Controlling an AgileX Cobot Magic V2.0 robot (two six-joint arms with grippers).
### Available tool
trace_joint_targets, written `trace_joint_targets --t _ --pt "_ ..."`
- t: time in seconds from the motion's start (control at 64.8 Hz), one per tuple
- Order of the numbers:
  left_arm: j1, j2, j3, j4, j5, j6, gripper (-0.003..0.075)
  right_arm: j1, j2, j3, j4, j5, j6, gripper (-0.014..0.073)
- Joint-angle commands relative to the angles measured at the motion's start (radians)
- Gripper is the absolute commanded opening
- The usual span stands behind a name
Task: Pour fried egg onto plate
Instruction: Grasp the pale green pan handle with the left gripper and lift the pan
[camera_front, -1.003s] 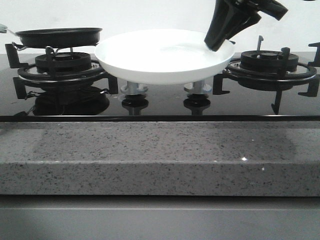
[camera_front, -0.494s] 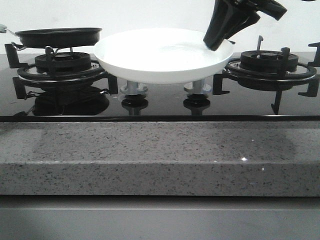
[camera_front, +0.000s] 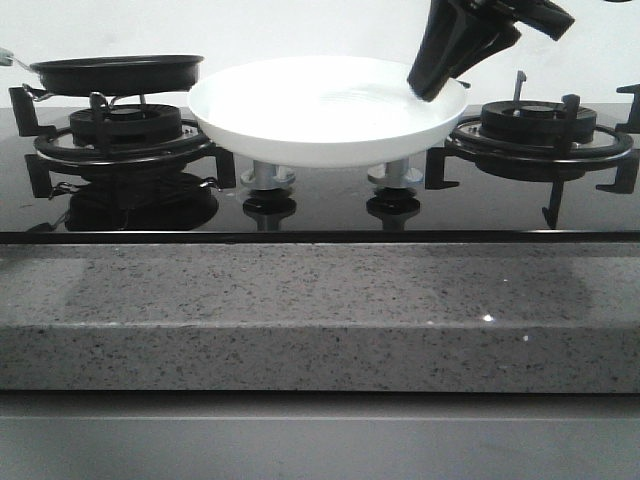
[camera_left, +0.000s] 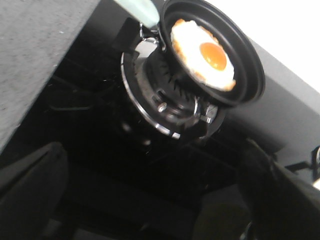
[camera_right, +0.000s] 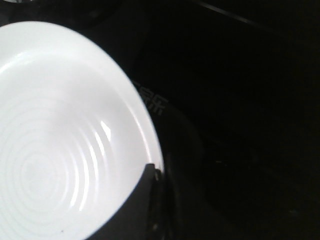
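Note:
The fried egg (camera_left: 202, 54) lies yolk up in a black frying pan (camera_left: 250, 80) on the left burner; from the front only the pan (camera_front: 115, 72) shows, not the egg. The white plate (camera_front: 320, 120) hangs above the stove's middle, between the burners. My right gripper (camera_front: 432, 88) is shut on its right rim. In the right wrist view a dark finger (camera_right: 149, 180) lies over the plate (camera_right: 60, 140) at its rim. My left gripper (camera_left: 155, 210) is open and holds nothing, a short way from the pan.
The pan's pale handle (camera_left: 140, 7) points away from the plate. A bare right burner grate (camera_front: 540, 125) stands beside the plate. Two stove knobs (camera_front: 265, 180) sit under the plate. A speckled granite counter edge (camera_front: 320, 310) runs along the front.
The plate, in my right gripper, has not moved. The pan has not moved.

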Motion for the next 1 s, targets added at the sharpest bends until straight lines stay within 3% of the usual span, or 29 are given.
trace_joint_targets --t 0.0,0.17,0.324,0.648,0.988 --pt "0.042 0.064 -0.095 -0.162 0.024 0.080 0.0672 -0.002 -0.055 -0.025 0.041 -0.035 -0.011 -0.0057" --pt "0.166 0.215 -0.201 -0.471 0.201 0.308 0.0672 -0.002 -0.055 -0.025 0.041 -0.035 -0.011 -0.0057" --pt "0.266 0.341 -0.284 -0.602 0.310 0.335 0.0672 -0.002 -0.055 -0.025 0.041 -0.035 -0.011 -0.0057" --pt "0.267 0.565 -0.459 -0.631 0.430 0.359 0.0672 -0.002 -0.055 -0.025 0.041 -0.035 -0.011 -0.0057" --pt "0.250 0.691 -0.576 -0.692 0.453 0.359 0.0672 -0.002 -0.055 -0.025 0.041 -0.035 -0.011 -0.0057"
